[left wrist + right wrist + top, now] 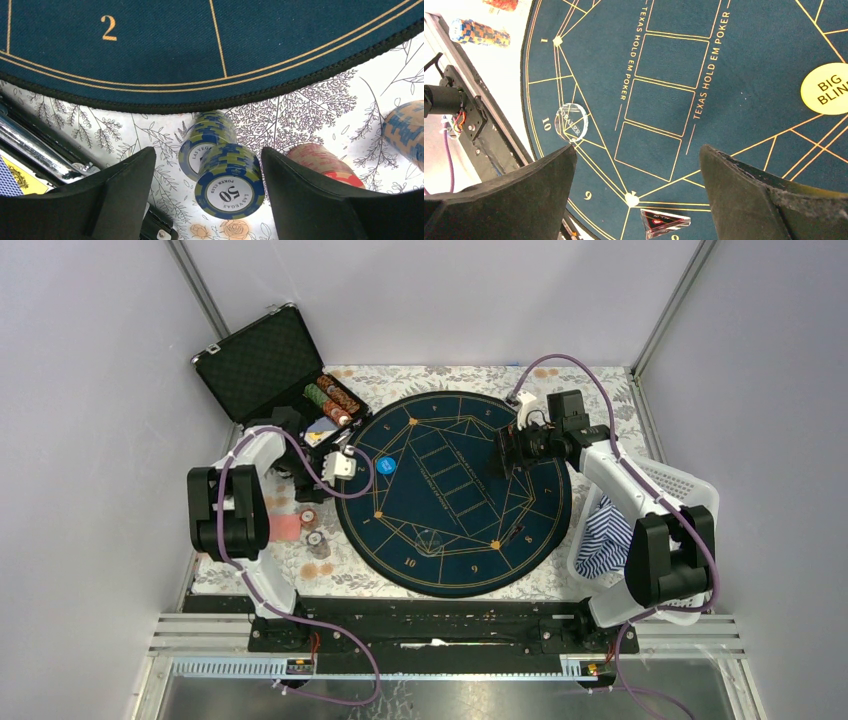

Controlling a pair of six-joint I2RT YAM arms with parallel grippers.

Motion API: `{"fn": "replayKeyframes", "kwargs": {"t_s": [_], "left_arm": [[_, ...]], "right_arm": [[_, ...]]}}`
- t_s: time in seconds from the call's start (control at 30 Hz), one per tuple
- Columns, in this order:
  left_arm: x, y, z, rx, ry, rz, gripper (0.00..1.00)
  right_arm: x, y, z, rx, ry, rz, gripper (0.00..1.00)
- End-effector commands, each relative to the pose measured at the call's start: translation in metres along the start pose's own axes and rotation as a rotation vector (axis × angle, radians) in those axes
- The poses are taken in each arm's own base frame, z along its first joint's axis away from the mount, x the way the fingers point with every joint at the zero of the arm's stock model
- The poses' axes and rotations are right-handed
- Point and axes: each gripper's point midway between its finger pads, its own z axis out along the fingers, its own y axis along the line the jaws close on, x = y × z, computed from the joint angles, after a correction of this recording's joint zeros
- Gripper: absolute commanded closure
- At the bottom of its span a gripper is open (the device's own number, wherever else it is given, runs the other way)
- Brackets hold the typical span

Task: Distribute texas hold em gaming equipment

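I am seeing the mat (pixel 455 490) as dark blue-green, and it is carrying thin gold lines, gold numbers and gold lettering. The tablecloth (pixel 310 115) is showing white with grey drawn flowers and leaves. The fingers (pixel 125 195) are looking plain black. One chip stack (pixel 230 187) is showing blue and olive-yellow stripes, and its face is showing white with black print. A red stack (pixel 325 161) is showing paler stripes, and an orange stack (pixel 406 132) is showing blue blocks. A yellow disc (pixel 826 88) is carrying black letters, a clear disc (pixel 571 121) is showing faint letters, and a blue disc (pixel 386 464) is looking bright. The case (pixel 262 360) is looking black; the cloth (pixel 603 540) is showing blue and white stripes.
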Motion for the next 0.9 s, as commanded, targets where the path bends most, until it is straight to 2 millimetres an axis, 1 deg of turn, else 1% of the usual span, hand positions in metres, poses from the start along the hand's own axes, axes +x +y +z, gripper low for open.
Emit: {"fn": "replayKeyframes", "kwargs": {"t_s": [0.0,0.13,0.23,0.3,0.33,0.37,0.4,0.43,0.5,0.63,0.87], "left_arm": [[-0.006,0.008,-0.001,-0.007,-0.010,0.035,0.23],[-0.007,0.008,0.000,-0.004,-0.013,0.037,0.37],[-0.007,0.008,0.000,0.002,-0.012,0.034,0.42],[-0.007,0.008,0.001,0.013,-0.015,0.025,0.42],[-0.007,0.008,0.002,0.015,-0.018,0.019,0.39],[-0.008,0.008,0.002,0.015,-0.019,0.016,0.32],[-0.008,0.008,0.002,0.015,-0.021,0.013,0.23],[-0.008,0.009,0.003,0.014,-0.023,0.005,0.17],[-0.007,0.012,0.005,0.011,-0.020,-0.017,0.11],[-0.002,0.014,0.010,0.015,-0.010,-0.051,0.10],[0.002,0.012,0.019,0.022,-0.010,-0.078,0.17]], "right_arm": [[-0.009,0.001,-0.002,-0.020,-0.014,-0.019,0.00],[-0.009,0.002,-0.002,-0.024,-0.012,-0.017,0.00],[-0.009,0.002,-0.002,-0.026,-0.010,-0.016,0.00],[-0.009,0.002,-0.002,-0.026,-0.010,-0.016,0.00],[-0.009,0.002,-0.001,-0.026,-0.010,-0.016,0.00],[-0.009,0.001,-0.001,-0.026,-0.010,-0.015,0.00],[-0.009,0.000,-0.001,-0.025,-0.009,-0.012,0.00],[-0.009,0.001,-0.001,-0.025,-0.009,-0.013,0.00],[-0.008,0.000,-0.001,-0.027,-0.007,-0.012,0.00],[-0.008,0.001,-0.001,-0.029,-0.007,-0.012,0.00],[-0.007,0.000,-0.001,-0.025,-0.004,-0.011,0.00]]}}
